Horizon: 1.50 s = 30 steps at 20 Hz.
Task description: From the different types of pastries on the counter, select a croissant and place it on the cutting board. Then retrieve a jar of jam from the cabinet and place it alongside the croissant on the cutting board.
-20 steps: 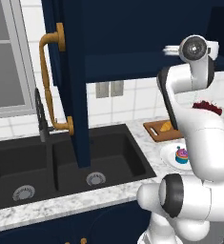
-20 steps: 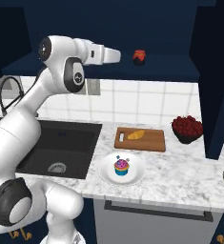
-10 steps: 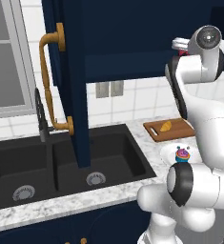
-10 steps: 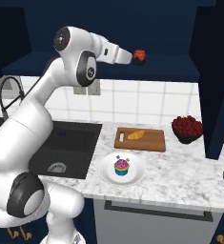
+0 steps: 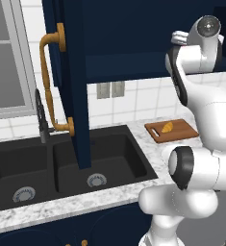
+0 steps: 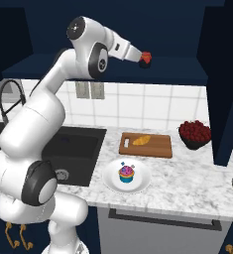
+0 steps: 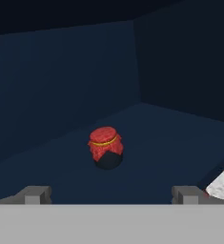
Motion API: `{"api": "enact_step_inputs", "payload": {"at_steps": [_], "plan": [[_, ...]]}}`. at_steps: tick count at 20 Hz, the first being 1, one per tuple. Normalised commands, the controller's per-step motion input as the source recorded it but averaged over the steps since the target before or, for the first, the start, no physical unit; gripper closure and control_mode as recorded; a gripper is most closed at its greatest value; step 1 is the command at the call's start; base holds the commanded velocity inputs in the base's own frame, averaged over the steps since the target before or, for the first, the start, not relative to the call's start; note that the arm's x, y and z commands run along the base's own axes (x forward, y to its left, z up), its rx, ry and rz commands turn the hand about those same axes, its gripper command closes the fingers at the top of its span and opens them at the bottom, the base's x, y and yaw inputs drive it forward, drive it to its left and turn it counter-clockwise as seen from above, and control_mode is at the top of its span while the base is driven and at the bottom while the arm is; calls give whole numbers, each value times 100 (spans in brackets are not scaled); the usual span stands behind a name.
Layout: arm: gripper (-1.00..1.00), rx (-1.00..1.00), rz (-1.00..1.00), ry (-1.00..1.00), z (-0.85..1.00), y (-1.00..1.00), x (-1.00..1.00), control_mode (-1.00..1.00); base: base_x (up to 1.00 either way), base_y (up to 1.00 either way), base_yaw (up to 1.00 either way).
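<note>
base views: you get flat, even rendered light, no glare; white arm (image 6: 43, 114) and counter (image 6: 187, 183) read bright.
cabinet (image 5: 133, 33): dim, navy interior nearly black toward upper frame.
shadows: soft, faint under the plate (image 6: 110, 176) and cutting board (image 6: 157, 146).
hand view: dark overall; jar of jam (image 7: 105, 147) is your one vivid spot, mid-frame, slightly soft.
sharpness: low-res, mild pixel blur, no edge distortion.

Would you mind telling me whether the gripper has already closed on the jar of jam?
No, in the hand view the jar of jam stands alone on the cabinet shelf, well ahead of the gripper, whose fingertips are spread wide apart.
</note>
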Motion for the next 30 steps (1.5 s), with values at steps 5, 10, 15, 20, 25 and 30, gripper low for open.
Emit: {"api": "enact_step_inputs", "payload": {"at_steps": [5, 10, 15, 20, 25, 30], "plan": [[-100, 15, 0, 0, 0, -27, 30, -100, 0, 0, 0], [-100, 9, 0, 1, -13, -17, 26, -100, 0, 0, 0], [-100, 0, 0, 0, 0, 0, 2, -100, 0, 0, 0], [-100, 0, 0, 0, -11, 0, 18, -100, 0, 0, 0], [-100, 0, 0, 0, -30, 0, 26, -100, 0, 0, 0], [-100, 1, 1, 0, -9, -1, 12, -100, 0, 0, 0]]}}
